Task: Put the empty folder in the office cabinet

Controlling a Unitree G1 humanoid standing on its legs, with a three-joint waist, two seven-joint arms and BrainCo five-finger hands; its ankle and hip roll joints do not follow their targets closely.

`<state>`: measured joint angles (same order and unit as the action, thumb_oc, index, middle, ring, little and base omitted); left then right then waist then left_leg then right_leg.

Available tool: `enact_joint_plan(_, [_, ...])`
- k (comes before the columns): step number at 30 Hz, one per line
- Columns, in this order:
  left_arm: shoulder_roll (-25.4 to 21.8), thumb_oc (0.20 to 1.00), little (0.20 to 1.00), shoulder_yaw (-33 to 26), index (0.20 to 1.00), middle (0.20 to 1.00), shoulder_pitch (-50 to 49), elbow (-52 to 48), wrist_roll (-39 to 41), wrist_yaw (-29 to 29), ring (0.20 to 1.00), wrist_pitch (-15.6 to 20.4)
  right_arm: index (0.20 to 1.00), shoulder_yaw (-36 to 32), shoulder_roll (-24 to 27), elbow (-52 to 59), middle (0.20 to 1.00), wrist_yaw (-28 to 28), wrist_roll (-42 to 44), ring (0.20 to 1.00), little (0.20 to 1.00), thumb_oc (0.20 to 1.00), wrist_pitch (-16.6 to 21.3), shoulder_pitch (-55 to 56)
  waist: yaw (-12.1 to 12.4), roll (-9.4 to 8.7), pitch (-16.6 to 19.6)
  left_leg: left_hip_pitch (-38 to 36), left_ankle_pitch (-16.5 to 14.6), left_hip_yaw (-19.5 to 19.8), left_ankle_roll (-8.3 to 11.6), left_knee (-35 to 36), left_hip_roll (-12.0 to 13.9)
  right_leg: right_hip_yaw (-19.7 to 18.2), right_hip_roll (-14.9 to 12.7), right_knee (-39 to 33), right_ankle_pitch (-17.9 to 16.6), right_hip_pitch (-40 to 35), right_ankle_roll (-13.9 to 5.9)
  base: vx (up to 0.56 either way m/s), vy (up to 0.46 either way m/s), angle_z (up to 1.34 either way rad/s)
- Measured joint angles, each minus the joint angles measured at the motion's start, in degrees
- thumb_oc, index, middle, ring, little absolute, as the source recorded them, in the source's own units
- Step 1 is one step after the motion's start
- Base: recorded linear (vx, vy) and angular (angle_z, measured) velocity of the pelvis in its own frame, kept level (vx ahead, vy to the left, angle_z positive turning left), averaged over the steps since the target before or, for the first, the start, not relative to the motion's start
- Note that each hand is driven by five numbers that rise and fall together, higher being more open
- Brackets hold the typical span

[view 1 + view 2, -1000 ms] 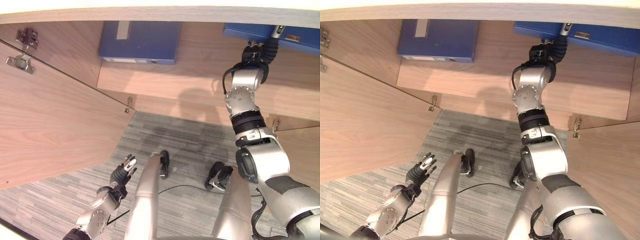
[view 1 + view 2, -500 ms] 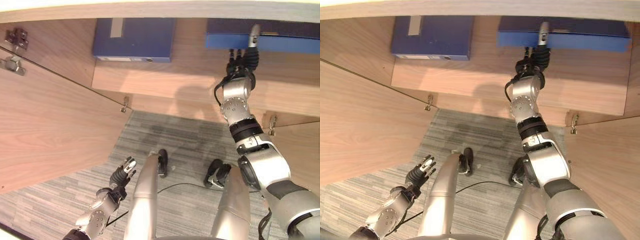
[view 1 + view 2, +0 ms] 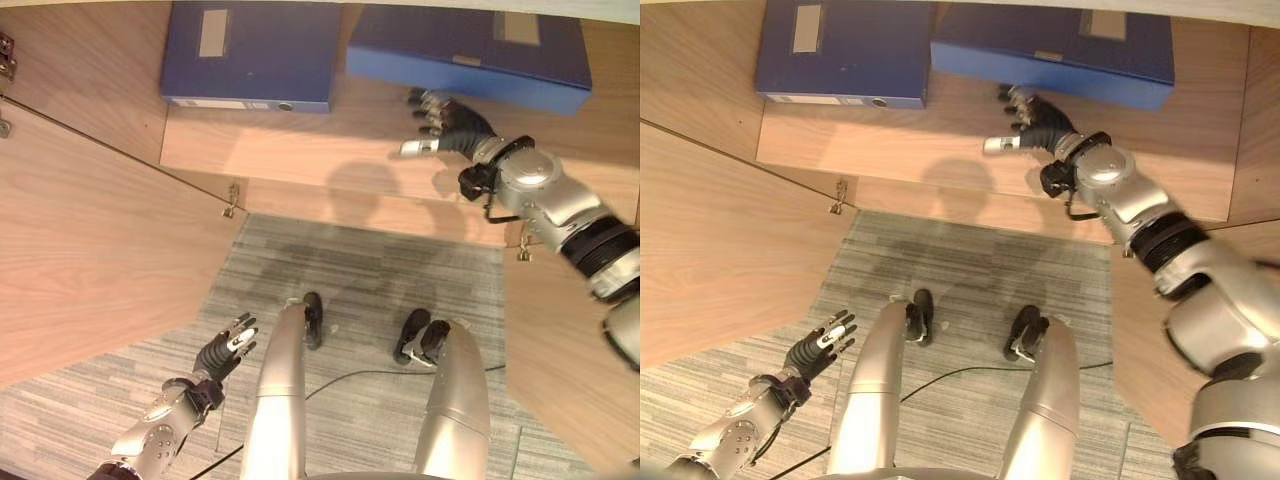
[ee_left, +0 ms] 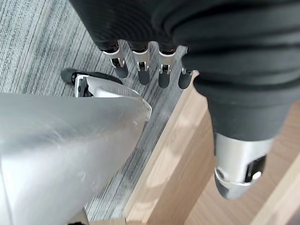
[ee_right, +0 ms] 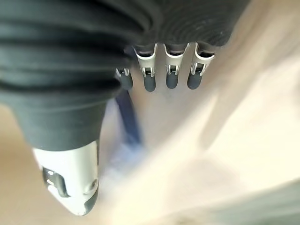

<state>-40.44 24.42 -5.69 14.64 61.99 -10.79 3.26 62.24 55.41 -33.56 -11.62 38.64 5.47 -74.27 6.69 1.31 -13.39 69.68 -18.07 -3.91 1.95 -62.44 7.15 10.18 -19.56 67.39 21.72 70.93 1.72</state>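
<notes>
Folder (image 3: 470, 50) of the task, a blue one, lies flat on the wooden shelf (image 3: 320, 150) inside the office cabinet (image 3: 90, 230), toward the shelf's right end and back, with its front edge slightly skewed to the shelf's front edge. Just beside it, toward the shelf's left end, a second blue folder (image 3: 255, 50) lies flat as well, a pale label on its cover and a white strip along its near spine; the two folders sit close together, and whether they touch where their corners meet cannot be told. The right hand (image 3: 447, 124) hangs over the shelf just in front of the task folder's front edge, its fingers straight and spread, thumb stretched toward the shelf's left, holding nothing and apart from the folder. The right wrist view shows those fingers (image 5: 171, 70) extended over the pale shelf wood. The cabinet's left door stands open, and a small hinge (image 3: 232, 195) sits by the shelf's front left corner. The left hand (image 3: 226, 349) hangs low over the grey striped carpet (image 3: 370, 280), fingers loosely extended and empty.
</notes>
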Motion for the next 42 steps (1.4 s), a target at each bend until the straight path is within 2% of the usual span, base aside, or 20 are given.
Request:
enact_joint_plan(9, [-0.1,1.000,1.000,-2.7,1.000,1.000,-2.4,1.1,-2.4,-1.5,1.000,-0.9,1.000,2.7,2.2,0.0,1.000,-1.9,-18.0,1.000,1.000,1.000,-0.5,-5.9,0.4,-0.13,0.7,0.0,0.2,-0.1,0.21,1.4,-0.1,0.3,0.0,-1.2,-0.3,-0.1,-0.22,0.00,-0.003,0.00])
enact_joint_plan(21, [2.1,1.000,1.000,-4.7,1.000,1.000,-3.2,1.2,-4.5,-1.3,1.000,-1.9,1.000,3.4,2.2,-0.4,1.000,-2.2,-26.6,1.000,1.000,1.000,-2.0,-8.7,0.7,-0.07,2.7,0.0,0.2,-0.2,0.23,2.0,-0.1,0.5,0.0,-2.1,-0.4,-0.2,-0.29,0.00,0.000,0.00])
enact_joint_plan(25, [3.8,1.000,1.000,-4.8,1.000,1.000,-3.2,1.1,-5.1,-1.3,1.000,-2.7,1.000,3.4,1.9,-0.1,1.000,-5.3,-29.3,1.000,1.000,1.000,-3.0,-7.7,1.0,-0.07,2.7,0.0,0.2,-0.2,0.25,2.1,-0.1,0.5,0.0,-2.1,-0.4,-0.1,-0.28,0.00,0.000,0.00])
enact_joint_plan(27, [3.9,1.000,1.000,-5.3,1.000,1.000,-3.2,1.2,-5.2,-1.2,1.000,-2.9,1.000,3.3,0.6,-2.2,1.000,-5.6,-33.6,1.000,1.000,1.000,-3.5,-7.7,1.4,0.00,2.8,0.0,0.2,-0.2,0.30,2.2,-0.1,0.5,0.1,-2.2,-0.4,-0.1,-0.28,0.00,0.000,0.00])
enact_joint_plan(32, [4.9,1.000,1.000,-6.7,1.000,1.000,-3.1,1.3,-7.3,0.3,1.000,-3.0,1.000,-1.5,-6.9,-10.0,1.000,-0.7,-46.7,1.000,1.000,1.000,-4.1,-7.5,1.7,0.73,3.6,-0.1,0.3,-0.2,0.27,2.4,-0.1,0.5,0.2,-2.6,-0.7,-0.2,-0.33,0.00,0.000,0.00])
enact_joint_plan(33, [5.2,1.000,1.000,-6.9,1.000,1.000,-3.1,1.5,-7.3,0.6,1.000,-2.9,1.000,-3.5,-8.1,-10.8,1.000,0.7,-48.9,1.000,1.000,1.000,-4.5,-7.0,1.8,0.75,3.6,-0.1,0.3,-0.3,0.22,2.5,-0.1,0.5,0.2,-2.7,-0.8,-0.2,-0.32,0.00,0.000,0.00])
enact_joint_plan(34, [8.2,1.000,1.000,-8.8,1.000,1.000,-2.9,3.1,-7.3,2.0,1.000,-2.9,1.000,-9.6,-11.0,-11.8,1.000,5.7,-56.8,1.000,1.000,1.000,-5.8,-4.3,1.7,0.79,3.6,-0.1,0.4,-0.5,0.17,2.7,-0.1,0.3,0.3,-3.0,-0.9,-0.1,-0.40,-0.02,0.018,-0.03])
enact_joint_plan(37, [10.2,1.000,1.000,-8.7,1.000,1.000,-2.0,4.6,-7.3,3.2,1.000,-2.7,1.000,-12.0,-11.7,-12.4,1.000,12.8,-65.4,1.000,1.000,1.000,-6.3,-1.1,1.8,0.79,3.6,-0.1,0.5,-0.7,0.04,3.0,-0.1,0.3,0.3,-3.6,-1.3,-0.1,-0.67,-0.02,0.009,-0.01])
enact_joint_plan(39, [10.9,1.000,1.000,-8.7,1.000,1.000,-0.3,6.1,-7.3,4.0,1.000,-2.3,1.000,-13.5,-13.5,-14.4,1.000,18.3,-70.4,1.000,1.000,1.000,-7.9,0.2,1.8,0.79,3.6,-0.7,1.1,-1.1,-0.23,4.5,-0.2,0.4,0.4,-4.9,-2.0,-0.6,-0.78,-0.03,-0.003,-0.02])
enact_joint_plan(42, [10.7,1.000,1.000,-8.5,1.000,1.000,1.5,6.8,-7.3,4.2,1.000,-0.9,1.000,-12.9,-13.7,-16.1,1.000,21.2,-73.6,1.000,1.000,1.000,-8.8,0.4,1.7,0.79,3.6,-2.5,2.2,-1.7,-0.31,7.1,-0.1,0.5,0.9,-7.5,-3.2,-2.2,-1.05,-0.04,-0.002,-0.06])
